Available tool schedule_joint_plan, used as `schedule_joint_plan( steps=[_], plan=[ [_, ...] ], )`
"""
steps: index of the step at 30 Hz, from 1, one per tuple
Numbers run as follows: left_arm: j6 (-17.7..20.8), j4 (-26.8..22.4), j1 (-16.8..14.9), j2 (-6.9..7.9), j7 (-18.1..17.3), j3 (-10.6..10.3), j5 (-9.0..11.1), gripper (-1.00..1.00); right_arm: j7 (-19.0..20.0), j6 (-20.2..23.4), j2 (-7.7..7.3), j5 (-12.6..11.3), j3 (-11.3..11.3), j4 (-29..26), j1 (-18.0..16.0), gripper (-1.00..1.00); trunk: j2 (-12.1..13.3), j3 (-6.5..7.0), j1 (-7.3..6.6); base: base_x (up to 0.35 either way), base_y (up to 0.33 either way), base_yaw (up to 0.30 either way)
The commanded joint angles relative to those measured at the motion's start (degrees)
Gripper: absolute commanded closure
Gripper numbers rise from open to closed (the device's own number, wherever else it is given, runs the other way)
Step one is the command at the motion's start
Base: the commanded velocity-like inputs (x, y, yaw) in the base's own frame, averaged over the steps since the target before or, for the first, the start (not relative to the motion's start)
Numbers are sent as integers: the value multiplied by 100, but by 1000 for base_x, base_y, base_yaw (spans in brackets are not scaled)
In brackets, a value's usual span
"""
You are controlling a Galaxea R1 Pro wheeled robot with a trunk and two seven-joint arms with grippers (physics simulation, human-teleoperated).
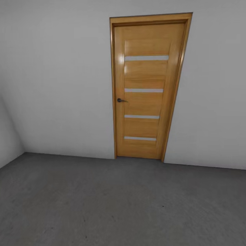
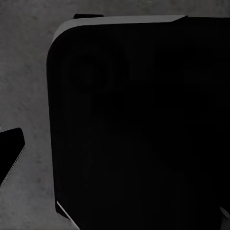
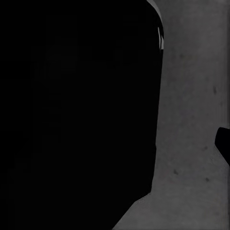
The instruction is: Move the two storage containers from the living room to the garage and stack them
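Dark bulk, perhaps robot's, over floor [image 2: 28,86]

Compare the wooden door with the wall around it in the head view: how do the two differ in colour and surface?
The door is warm orange-brown wood; the wall is plain white-grey. The door carries four pale horizontal slits and a dark handle; the wall is bare and unmarked. Both stand upright and meet the dark grey concrete floor.
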Motion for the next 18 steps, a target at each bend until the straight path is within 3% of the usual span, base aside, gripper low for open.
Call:
schedule_joint_plan(
  steps=[1,18],
  plan=[
    [-12,-3,1,0,0,10,7,-100,-1,-19,-1,4,3,1,0,-100,-2,-4,4,321,0,0],
    [-12,-3,1,3,10,10,85,-100,-1,-345,-8,-1,-6,1,0,-100,-2,-4,4,321,0,0]
  ],
)
